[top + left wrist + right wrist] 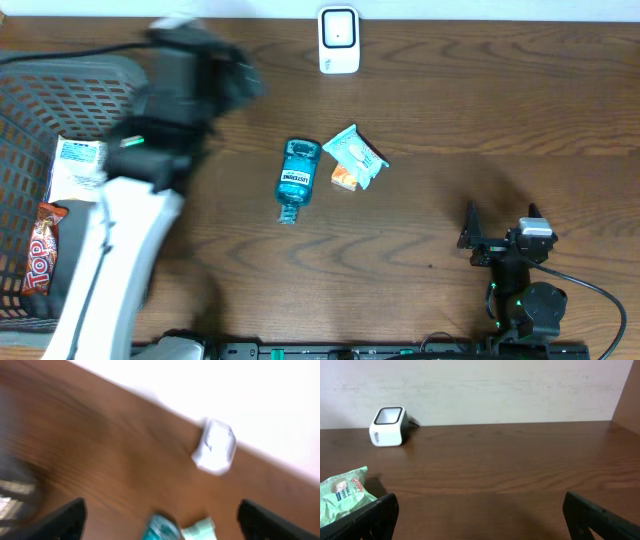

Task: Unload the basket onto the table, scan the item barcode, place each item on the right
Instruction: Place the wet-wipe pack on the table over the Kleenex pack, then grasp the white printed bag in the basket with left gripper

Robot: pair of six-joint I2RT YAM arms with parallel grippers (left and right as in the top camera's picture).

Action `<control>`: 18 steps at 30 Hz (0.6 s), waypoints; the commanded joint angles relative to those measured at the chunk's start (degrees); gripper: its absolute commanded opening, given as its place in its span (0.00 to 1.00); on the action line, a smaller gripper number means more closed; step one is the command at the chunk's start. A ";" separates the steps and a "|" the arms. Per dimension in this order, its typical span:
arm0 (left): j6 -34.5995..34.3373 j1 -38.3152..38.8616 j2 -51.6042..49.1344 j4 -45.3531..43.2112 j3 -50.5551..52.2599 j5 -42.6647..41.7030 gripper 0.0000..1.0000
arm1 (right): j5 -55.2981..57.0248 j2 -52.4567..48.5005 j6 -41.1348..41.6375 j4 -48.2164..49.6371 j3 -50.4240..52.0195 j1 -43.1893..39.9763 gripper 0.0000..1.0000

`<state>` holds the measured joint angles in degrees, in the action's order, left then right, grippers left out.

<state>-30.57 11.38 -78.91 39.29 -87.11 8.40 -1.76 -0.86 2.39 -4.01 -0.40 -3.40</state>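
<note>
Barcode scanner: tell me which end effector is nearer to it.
Left. The left end effector hovers left of the barcode scanner, by the far edge; the right end effector sits farther, near the front right.

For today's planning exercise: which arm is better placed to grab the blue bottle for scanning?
Probably left: the left tool is open with the blue bottle framed between its fingers; the right tool sits far off, its camera missing it.

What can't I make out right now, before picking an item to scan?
Barcodes on the mouthwash bottle and snack packet: too small, overhead.
Left wrist view: motion-blurred throughout.
Contents of the basket: partly under the left arm, cut off by the left edge, overhead.
</note>
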 commanded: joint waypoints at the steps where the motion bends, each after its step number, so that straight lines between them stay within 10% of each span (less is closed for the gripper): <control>1: -1.29 -9.92 1.99 1.46 -0.04 2.80 0.98 | -0.09 0.22 0.55 -0.17 0.09 0.24 0.99; 10: -13.62 -34.91 -0.96 8.09 -0.02 2.23 0.98 | -0.09 0.22 0.55 -0.17 0.09 0.24 0.99; 18: -20.13 -39.85 -15.10 11.78 -0.02 -3.28 0.98 | -0.09 0.22 0.57 -0.17 0.09 0.24 0.99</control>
<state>-45.84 -28.38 -88.77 50.00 -87.24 7.31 -1.74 -0.86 2.39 -3.99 -0.40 -3.40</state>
